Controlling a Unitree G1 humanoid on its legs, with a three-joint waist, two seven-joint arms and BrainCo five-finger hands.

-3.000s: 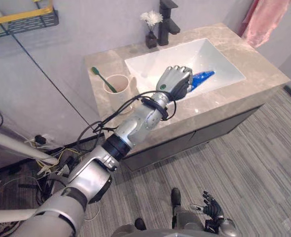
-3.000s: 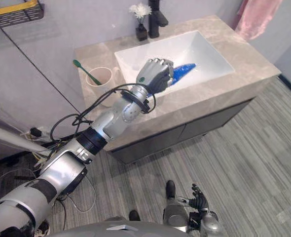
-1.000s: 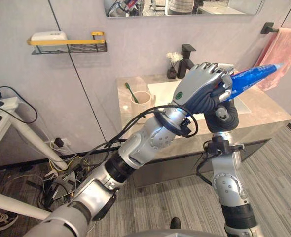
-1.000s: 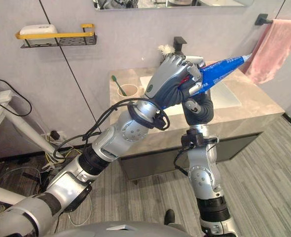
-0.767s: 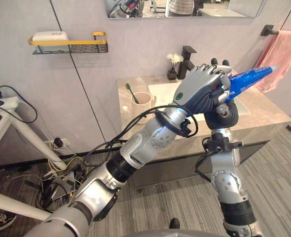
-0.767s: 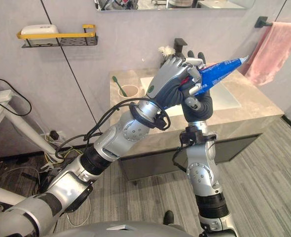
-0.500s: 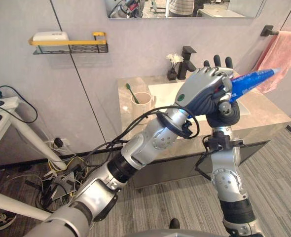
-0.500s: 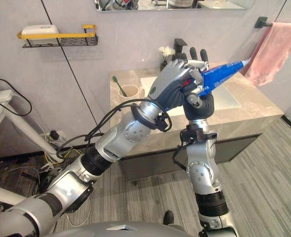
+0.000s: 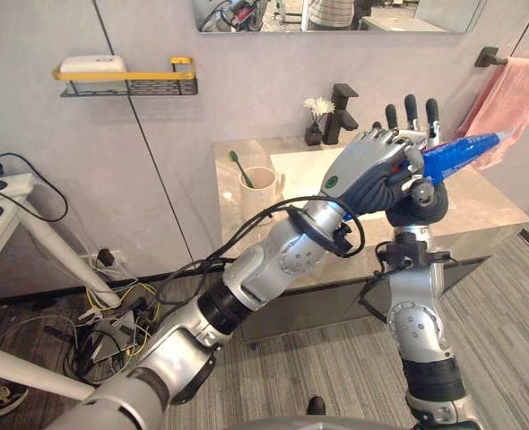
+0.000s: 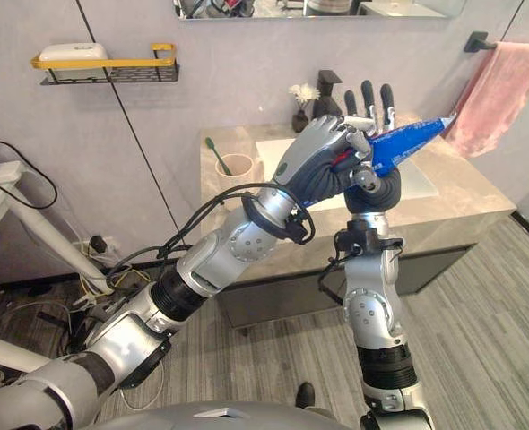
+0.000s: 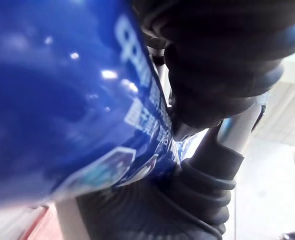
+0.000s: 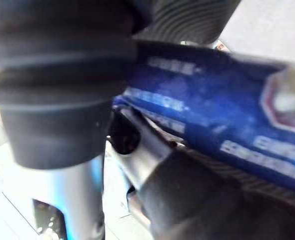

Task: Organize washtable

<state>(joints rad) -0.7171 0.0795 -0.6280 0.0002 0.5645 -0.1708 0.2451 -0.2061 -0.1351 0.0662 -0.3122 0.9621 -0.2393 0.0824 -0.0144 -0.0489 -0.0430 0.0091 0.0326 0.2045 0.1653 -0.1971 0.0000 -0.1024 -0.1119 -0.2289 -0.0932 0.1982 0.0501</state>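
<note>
Tube (image 9: 462, 152) held high in my left hand (image 9: 368, 170), fingers wrapped round it; right hand (image 9: 410, 109) just behind, fingers straight, holding nothing, set for handover, I judge.

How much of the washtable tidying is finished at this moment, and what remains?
Done: the green toothbrush stands in the cup on the counter. In hand: the left hand grips the blue tube in the air, beside the open right hand, fingers straight up. Left: the tube is not yet set down anywhere; likely it belongs by the cup.
</note>
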